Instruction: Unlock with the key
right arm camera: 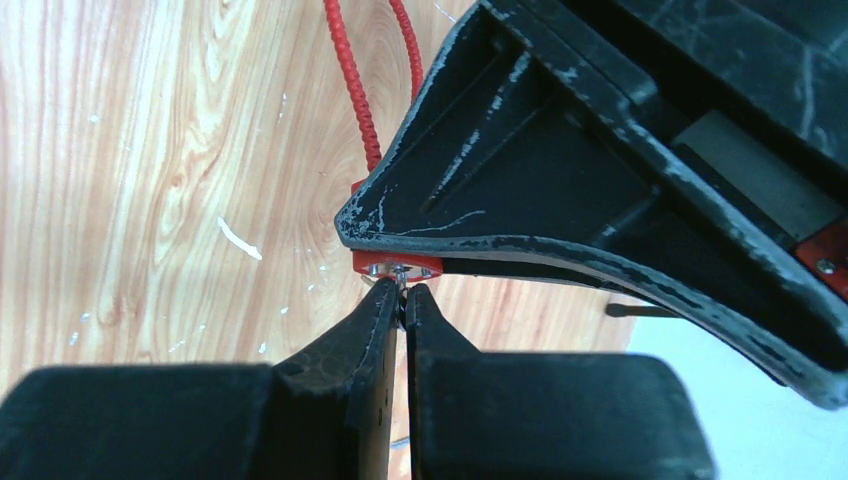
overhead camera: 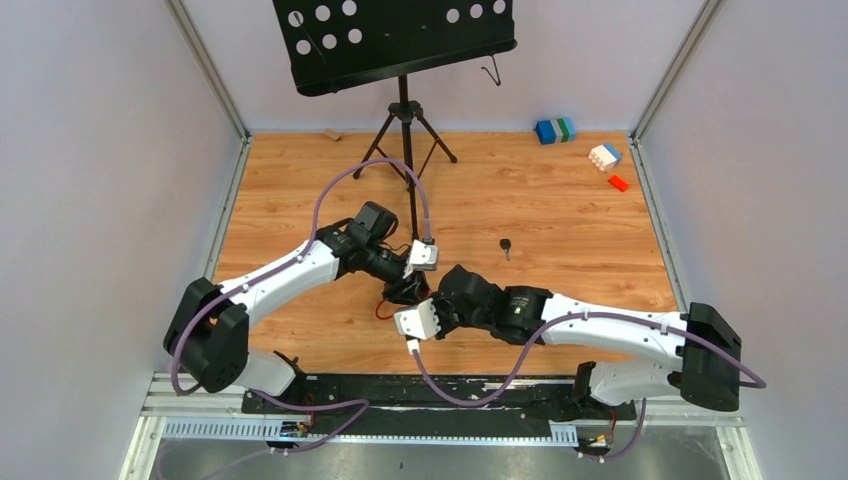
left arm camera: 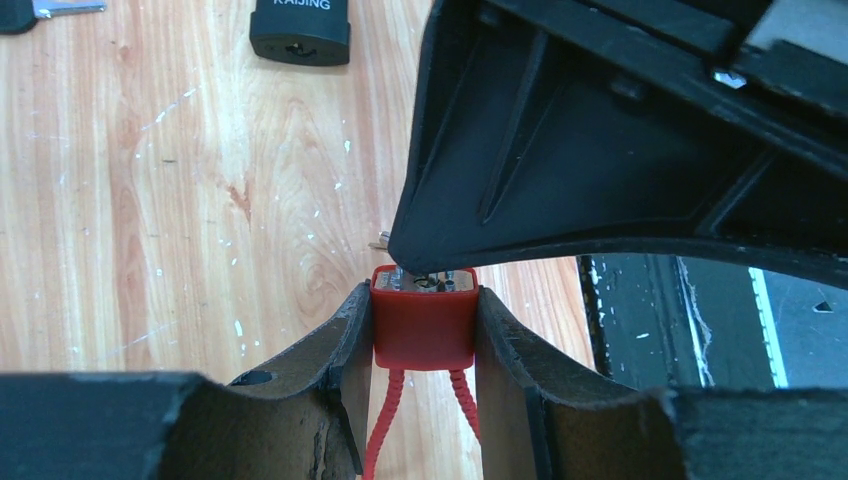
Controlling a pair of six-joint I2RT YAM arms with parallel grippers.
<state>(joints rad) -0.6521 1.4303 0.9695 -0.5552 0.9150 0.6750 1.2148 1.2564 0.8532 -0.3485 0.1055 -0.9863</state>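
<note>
**Lock clamped in left gripper, right gripper closed at its face**

Top view: I see both arms reaching in to meet just ahead of the bases, near the middle of the tabletop [overhead camera: 560, 210].

The left gripper [left arm camera: 423, 300] is clamped on the red lock [left arm camera: 423, 335]. One finger [left arm camera: 345, 350] presses each side of the body. The lock's red cable [left arm camera: 385, 430] runs back between the fingers toward the wrist.

The right gripper [right arm camera: 402, 297] has its jaws pressed together. Its tips sit right at the lock's metal end face. A small bright bit shows between the tips. I cannot tell whether that is a key blade or part of the lock.

One black-headed key [overhead camera: 506, 246] lies loose on the tabletop, beyond the grippers and apart from them.

In the left wrist view a black piece with white lettering [left arm camera: 300, 30] lies flat on the wood, well apart from the lock.

At the back stands a black music stand [overhead camera: 395, 40]. Toy blocks sit in the far right corner: blue-green [overhead camera: 555, 130], white [overhead camera: 604, 156] and red [overhead camera: 618, 183].
</note>
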